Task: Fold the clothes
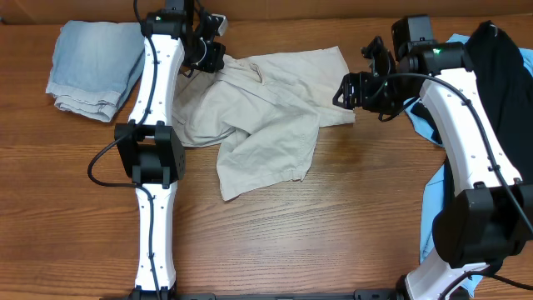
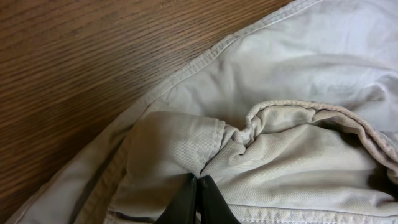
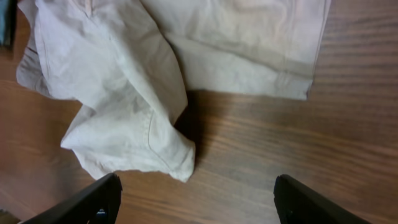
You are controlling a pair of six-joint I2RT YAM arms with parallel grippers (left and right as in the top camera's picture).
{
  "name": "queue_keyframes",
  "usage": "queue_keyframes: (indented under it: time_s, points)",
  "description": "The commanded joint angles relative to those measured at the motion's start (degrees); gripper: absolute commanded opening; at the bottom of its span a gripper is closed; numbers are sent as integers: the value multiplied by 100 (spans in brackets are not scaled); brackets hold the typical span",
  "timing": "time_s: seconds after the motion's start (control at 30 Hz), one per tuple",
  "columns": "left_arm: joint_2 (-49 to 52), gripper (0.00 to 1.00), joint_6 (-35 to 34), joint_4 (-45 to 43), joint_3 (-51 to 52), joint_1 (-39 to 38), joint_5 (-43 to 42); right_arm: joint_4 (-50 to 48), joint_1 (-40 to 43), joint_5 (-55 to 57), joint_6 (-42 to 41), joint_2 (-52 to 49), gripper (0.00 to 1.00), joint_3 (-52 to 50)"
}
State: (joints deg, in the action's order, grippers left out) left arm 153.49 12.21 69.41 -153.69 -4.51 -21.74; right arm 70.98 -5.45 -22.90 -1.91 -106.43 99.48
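Note:
The beige garment (image 1: 266,117) lies crumpled in the middle of the table, one leg spread toward the right, another folded down toward the front. My left gripper (image 1: 210,57) is shut on a bunched fold at its upper left edge; the left wrist view shows the closed fingertips (image 2: 200,182) pinching beige cloth (image 2: 292,149) next to a seam. My right gripper (image 1: 351,90) is open and empty just off the garment's right edge; its wrist view shows wide-apart fingers (image 3: 196,199) over bare wood, with the beige cloth (image 3: 137,93) beyond them.
A folded light-blue denim piece (image 1: 92,62) lies at the back left. Black (image 1: 500,92) and sky-blue (image 1: 437,208) tops lie under the right arm at the right edge. The wooden table (image 1: 316,242) is bare in front.

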Motion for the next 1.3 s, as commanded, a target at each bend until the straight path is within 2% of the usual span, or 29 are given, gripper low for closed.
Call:
queue_keyframes:
  time_s: [0.0,0.17,0.3,0.5,0.67,0.83,0.9,1.03,1.13,1.17,1.27]
  points:
    - [-214,4,-136,9,-238,-24,-96,133,-114,26,24,186,82,2]
    - [-684,4,-476,46,-728,-22,-72,192,-348,-13,28,186,82,-439]
    - [-1156,4,-564,70,-966,-24,-79,-168,-667,-9,46,186,82,-1027]
    - [-1617,4,-560,111,-966,-33,-79,-1202,-1228,107,48,186,82,-1947]
    - [-1674,4,-560,195,-966,-33,-76,-2306,-1692,789,-20,186,80,-2806]
    - [-1652,5,-505,249,-964,-33,-13,-2865,-1773,1283,-306,184,79,-3163]
    - [-1613,17,-424,258,-962,-33,-11,-2970,-1773,1250,-306,186,71,-3163]
    - [-1453,55,-400,267,-940,-37,61,-3187,-1775,968,-302,186,57,-3163]
    - [-1285,73,-400,269,-922,-37,186,-3381,-1775,684,-302,184,58,-3163]
    - [-1235,75,-400,269,-918,-33,208,-3394,-1775,669,-302,184,60,-3163]
    - [-1108,81,-402,275,-903,-26,249,-3386,-1773,702,-297,170,74,-3174]
